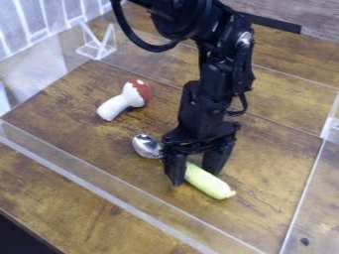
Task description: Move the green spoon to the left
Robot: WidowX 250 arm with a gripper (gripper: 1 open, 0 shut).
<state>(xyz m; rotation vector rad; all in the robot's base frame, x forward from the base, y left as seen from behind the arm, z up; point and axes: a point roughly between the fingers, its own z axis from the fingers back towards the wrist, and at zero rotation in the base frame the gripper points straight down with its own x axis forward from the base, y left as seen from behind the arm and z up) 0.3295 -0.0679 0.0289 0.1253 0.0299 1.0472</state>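
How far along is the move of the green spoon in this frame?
Not done yet: the green spoon lies flat on the wooden table, right of the toy mushroom. In hand: nothing; the gripper stands open, straddling the spoon's handle. Left: closing on the spoon, lifting it and carrying it over.

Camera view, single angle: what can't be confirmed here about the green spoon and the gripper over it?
- green spoon: the middle of it, where handle meets bowl, is hidden behind the gripper.
- Contact: the fingers straddle the spoon with the jaws open, but whether a fingertip touches it cannot be told from this angle.
- Arm: its upper part is cut off by the top edge.
- Mushroom: fine detail is too small.
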